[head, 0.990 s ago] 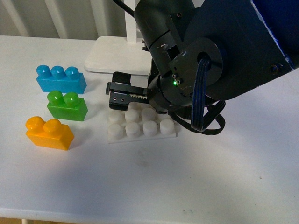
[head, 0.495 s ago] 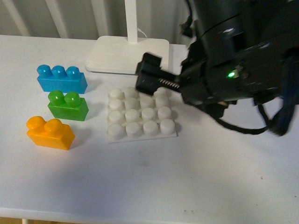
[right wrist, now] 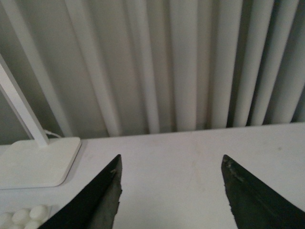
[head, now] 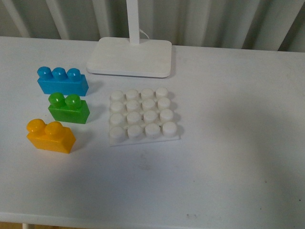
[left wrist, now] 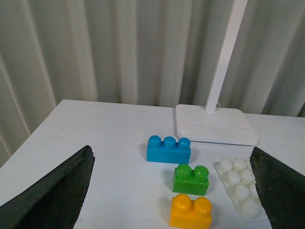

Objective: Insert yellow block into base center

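Observation:
The yellow block (head: 50,136) sits on the white table at the front left, two studs up; it also shows in the left wrist view (left wrist: 191,212). The white studded base (head: 143,116) lies flat in the middle, nothing on it, and shows in the left wrist view (left wrist: 238,186) and at a corner of the right wrist view (right wrist: 21,217). Neither arm shows in the front view. My left gripper (left wrist: 171,157) is open and empty, above and in front of the bricks. My right gripper (right wrist: 171,162) is open and empty over bare table right of the base.
A green two-stud brick (head: 69,108) and a blue three-stud brick (head: 62,80) stand in a row behind the yellow block. A white lamp foot with a post (head: 129,56) stands behind the base. Grey curtains hang behind the table.
The right arm, which hung over the base a second ago, has swung right and pulled out of the front view. The base and bricks have not moved.

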You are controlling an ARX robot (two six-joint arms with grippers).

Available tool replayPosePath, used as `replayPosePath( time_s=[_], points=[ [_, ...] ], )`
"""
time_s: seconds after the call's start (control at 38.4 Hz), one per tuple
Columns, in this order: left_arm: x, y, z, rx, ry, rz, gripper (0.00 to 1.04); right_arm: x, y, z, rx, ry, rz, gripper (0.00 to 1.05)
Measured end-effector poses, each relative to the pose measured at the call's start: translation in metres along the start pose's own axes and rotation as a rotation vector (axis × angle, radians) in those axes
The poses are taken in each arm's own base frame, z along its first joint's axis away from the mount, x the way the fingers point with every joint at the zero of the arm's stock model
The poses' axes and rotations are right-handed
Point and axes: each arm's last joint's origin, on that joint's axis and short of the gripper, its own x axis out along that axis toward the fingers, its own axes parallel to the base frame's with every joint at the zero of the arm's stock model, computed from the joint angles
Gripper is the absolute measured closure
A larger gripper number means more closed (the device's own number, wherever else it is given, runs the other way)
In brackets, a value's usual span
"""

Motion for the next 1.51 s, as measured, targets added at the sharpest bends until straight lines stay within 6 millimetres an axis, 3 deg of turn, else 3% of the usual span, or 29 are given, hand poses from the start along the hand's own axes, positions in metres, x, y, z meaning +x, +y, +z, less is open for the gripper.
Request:
replayPosePath(
  time_s=[0.31,0.73,1.51],
  points=[
    [0.0,0.0,0.0,0.0,0.0,0.0,0.06,-0.028,-0.002,-0.018,-0.077,-0.025,0.006,1.04],
    [0.0,0.0,0.0,0.0,0.0,0.0,0.06,-0.048,-0.004,-0.037,-0.077,-0.036,0.006,1.04],
    [0.0,0.0,0.0,0.0,0.0,0.0,0.06,-0.067,-0.004,-0.039,-0.077,-0.02,0.005,1.04]
  ],
)
